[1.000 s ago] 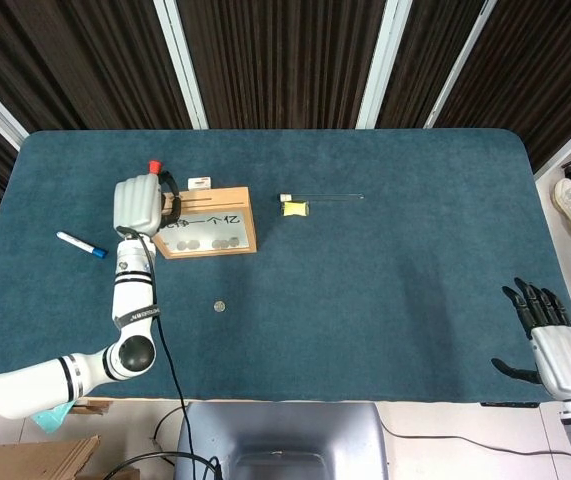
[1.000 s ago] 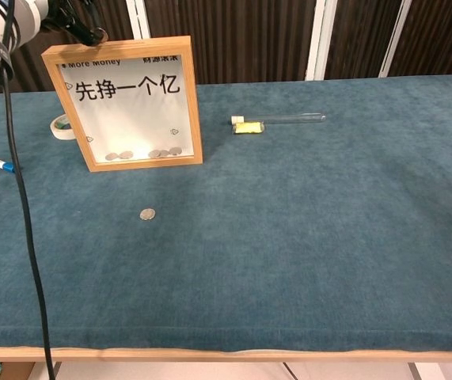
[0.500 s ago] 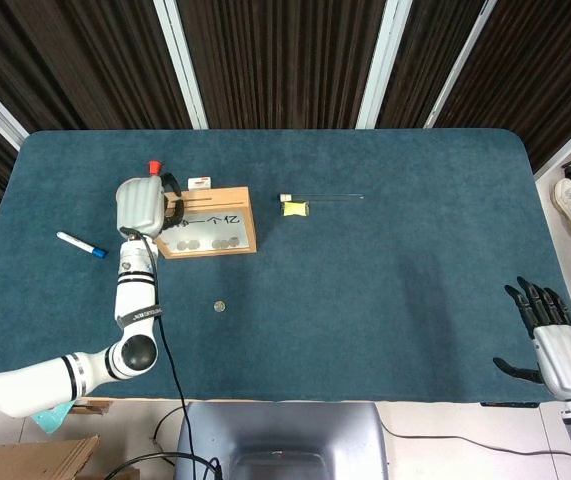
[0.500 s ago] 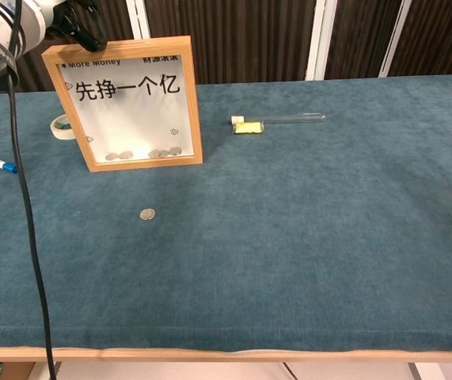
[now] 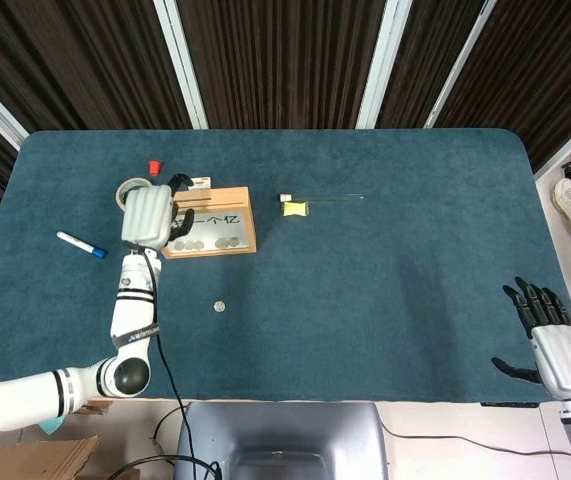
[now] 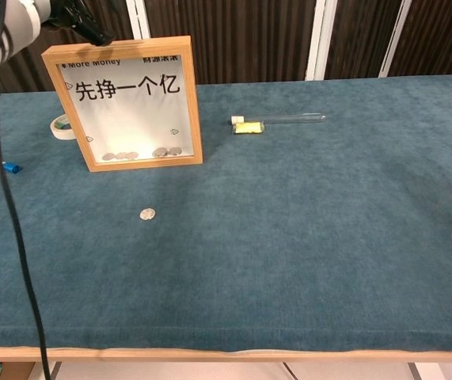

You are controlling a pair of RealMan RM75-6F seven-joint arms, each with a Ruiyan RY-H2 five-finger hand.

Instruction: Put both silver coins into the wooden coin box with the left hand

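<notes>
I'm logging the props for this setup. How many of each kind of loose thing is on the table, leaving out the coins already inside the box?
Wooden coin box: 1
Silver coin on the cloth: 1
Blue-capped marker: 1
Tape roll: 1
Glass tube: 1
Yellow block: 1
Small red object: 1
Small white card: 1
Total: 8

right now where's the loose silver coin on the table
The silver coin lies flat on the blue cloth in front of the wooden coin box, on the robot's left half of the table, apart from the left hand above the box.
</notes>
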